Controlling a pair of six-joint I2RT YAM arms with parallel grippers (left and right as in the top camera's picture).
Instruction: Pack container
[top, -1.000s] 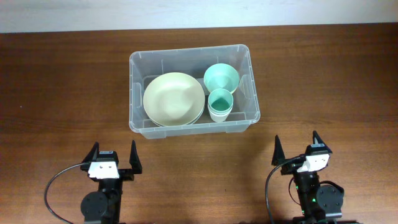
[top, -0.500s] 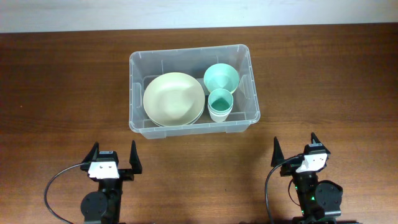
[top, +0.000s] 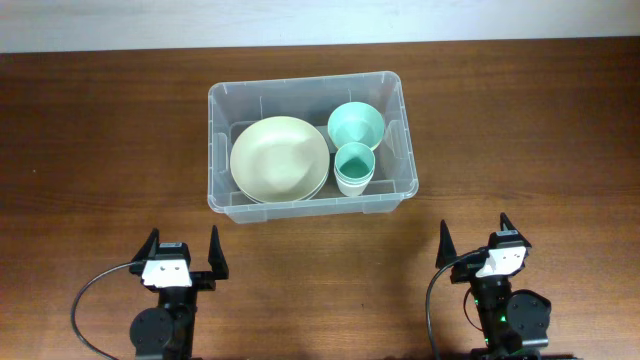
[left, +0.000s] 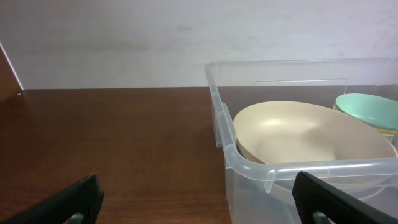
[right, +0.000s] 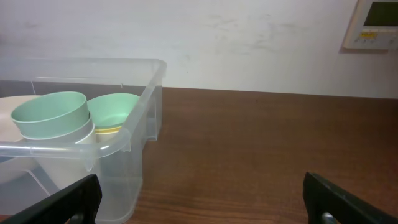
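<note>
Twice confirmed wide-spread and empty: left tool (top: 183, 240) and right tool (top: 474, 226), low in overhead frame. Located container (top: 305, 80) at upper centre of bench (top: 100, 130), holding cream plates (top: 279, 160), green bowl (top: 357, 124) and cup (top: 354, 167). Risk: clipping near rim on approach, shoving container. Wrist views add layered edges under bowl and cup, possibly stacked pieces; overhead alone gives layout.

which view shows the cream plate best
Overhead: the whole round cream plate shows inside the container. The left wrist view sees the plate low, partly behind the near wall; the right wrist view catches only a sliver.
</note>
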